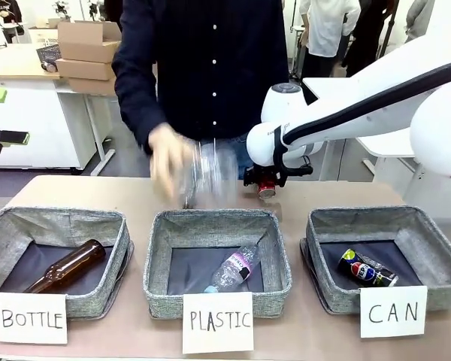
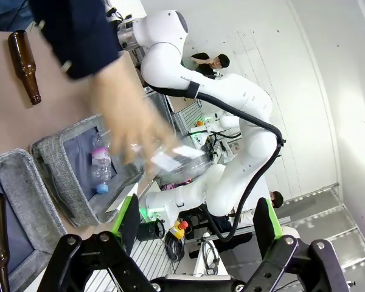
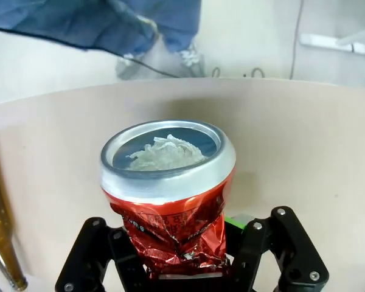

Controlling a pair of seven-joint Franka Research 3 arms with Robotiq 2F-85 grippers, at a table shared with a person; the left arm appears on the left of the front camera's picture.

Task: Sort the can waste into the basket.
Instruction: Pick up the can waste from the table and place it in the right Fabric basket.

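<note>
Red can (image 3: pixel 169 201) in right pincer (image 3: pixel 185 252), arm (image 1: pixel 361 113) outstretched over table (image 1: pixel 90 192)

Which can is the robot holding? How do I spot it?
Find the white arm coming from the right over the table. Its black right gripper pinches a crumpled red can with a silver rim; the other can, dark blue, lies in the CAN basket.

The front camera sits on the robot's side of the PLASTIC basket (image 1: pixel 214 219), facing across it toward the person (image 1: pixel 210 68). The left wrist camera, rolled sideways, shares that basket from off to its side. The right wrist camera looks closely at the red can (image 3: pixel 170 201) beyond the basket.
</note>
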